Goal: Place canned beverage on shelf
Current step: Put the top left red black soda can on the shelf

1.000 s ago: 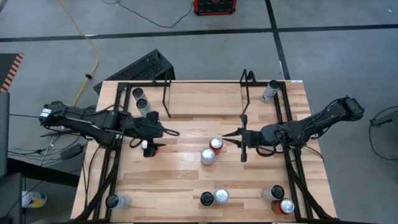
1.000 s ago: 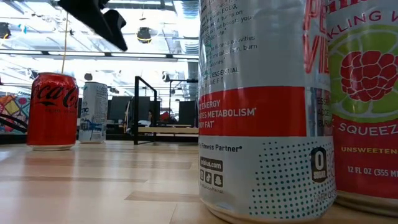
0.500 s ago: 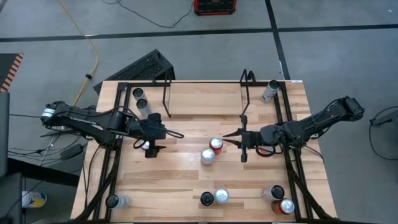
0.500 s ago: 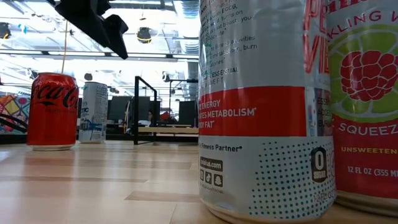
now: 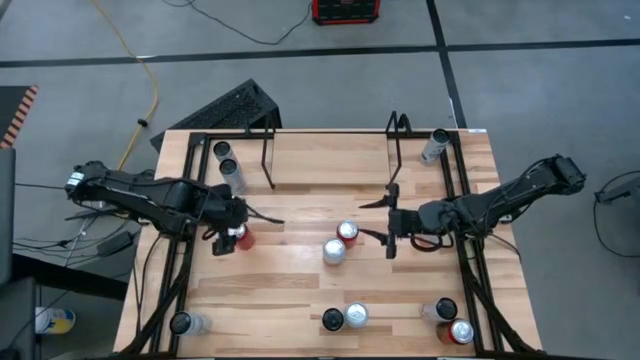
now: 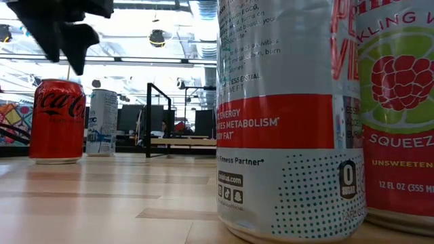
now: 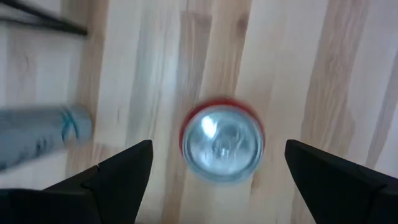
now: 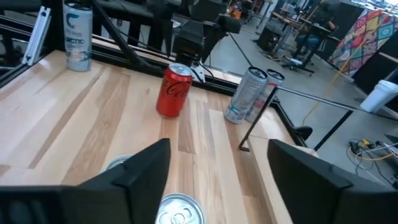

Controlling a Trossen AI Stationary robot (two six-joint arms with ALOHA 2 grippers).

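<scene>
While both arms reach inward over the pale wooden table (image 5: 300, 290), a wide bare stretch of board lies along the far side, between the two upright looped brackets of the low black wire shelf (image 5: 397, 148). Long black tubular rails (image 5: 468, 270) fence the left and right edges, so your free room runs through the middle.

Your left gripper (image 7: 217, 149) hangs over the red cola can (image 5: 241, 238) on the left half of the table. Its jaws are spread wide, with bare wood on both sides of the can, so it grips nothing. That can stands upright, its long axis vertical and its silver lid facing up. It is well short of the shelf, nearer you than the left bracket.

Your right gripper (image 5: 368, 220) sits just right of centre, jaws parted and empty. It points at a red-topped can (image 5: 347, 232) and a silver-topped can (image 5: 334, 251), which stand close together.

Only the overhead view shows the shelf whole, and the further cans in the table's corners. The left wrist view alone shows the gaps around the cola can's lid. The right wrist view adds two slim silver cans (image 8: 249, 94) standing by the left bracket. In the table-level view two large cans (image 6: 285, 115) up close fill the right side, with the cola can small at the left, beneath a dark gripper
</scene>
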